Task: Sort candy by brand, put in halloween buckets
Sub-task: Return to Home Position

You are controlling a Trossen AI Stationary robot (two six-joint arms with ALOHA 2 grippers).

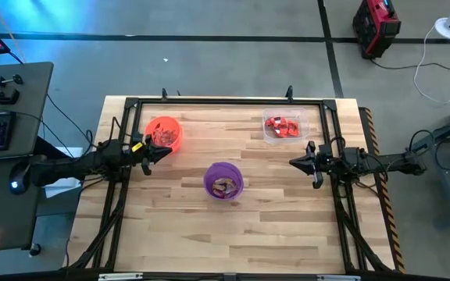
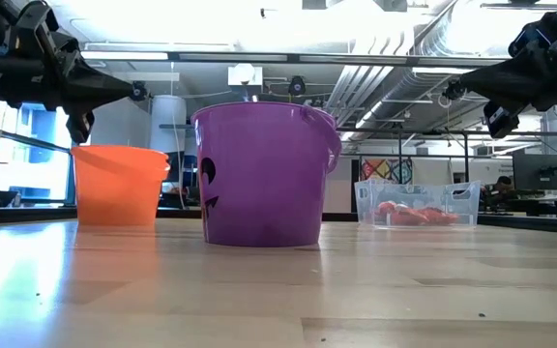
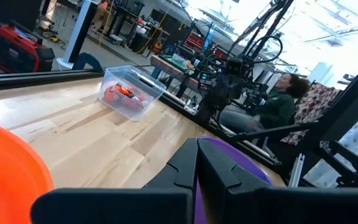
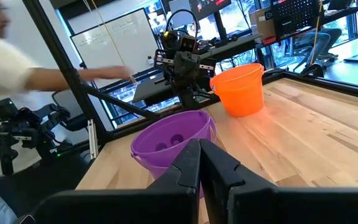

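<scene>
The orange bucket point(image 2: 116, 186) at the back left of the table and the purple bucket point(image 2: 259, 174) mid-table stand upright, mouths up, with candy point(image 1: 225, 185) inside. Red sweets point(image 1: 282, 126) lie in the clear tub point(image 2: 416, 191). The left gripper point(image 1: 162, 151) hangs beside the orange bucket and the right gripper point(image 1: 294, 162) near the tub, both pinched closed and empty. The table point(image 1: 272, 226) is pale wood, and a person point(image 3: 277, 106) sits in the room beyond.

Candy point(image 1: 224, 186) brands illegible (too sm.)

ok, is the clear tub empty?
No, the high view shows red-wrapped candy lying inside the clear tub.
</scene>
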